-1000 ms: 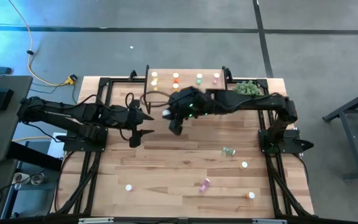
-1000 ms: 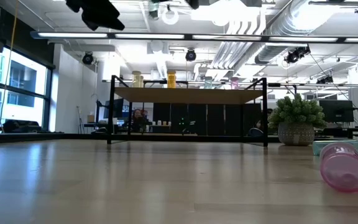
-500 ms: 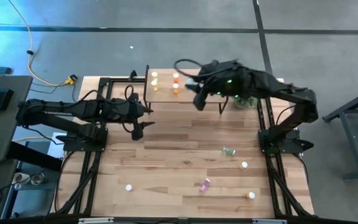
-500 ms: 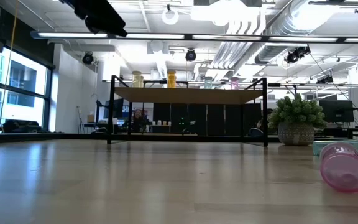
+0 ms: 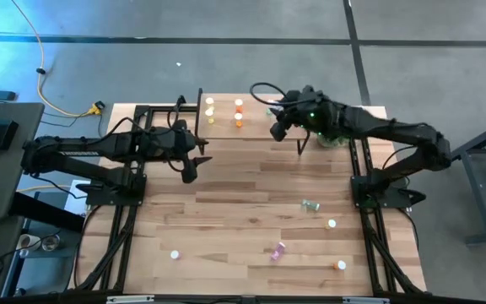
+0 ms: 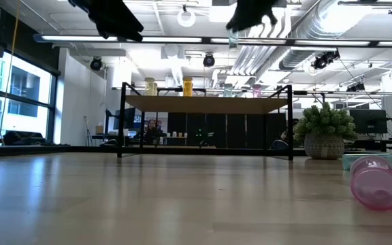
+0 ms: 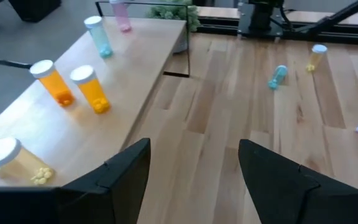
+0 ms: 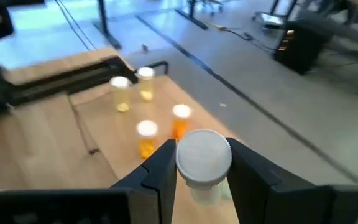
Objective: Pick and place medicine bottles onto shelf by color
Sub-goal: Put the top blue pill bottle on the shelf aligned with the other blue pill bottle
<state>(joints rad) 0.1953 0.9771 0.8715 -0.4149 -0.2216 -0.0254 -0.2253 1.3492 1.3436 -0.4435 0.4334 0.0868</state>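
My right gripper [image 8: 204, 163] hangs above the shelf [image 5: 256, 125], fingers pinched narrow on a white-capped bottle [image 8: 204, 163]; its body is hidden between my fingers [image 8: 160, 171], colour too pale to call. Beyond my fingertips stand two orange bottles [image 8: 163, 134] and, farther off, two yellow bottles [image 8: 132, 89], all upright on the shelf board.

My left gripper [image 7: 194, 177] hovers just beside the shelf's near edge, fingers spread wide, nothing between them. Ahead of it on the shelf: a green bottle [image 7: 97, 36] and a pink bottle [image 7: 121, 14]. On the tabletop [image 5: 251, 219] well beyond my fingers, a green bottle lying down [image 5: 310, 204], a pink bottle lying down [image 5: 278, 249], others scattered upright
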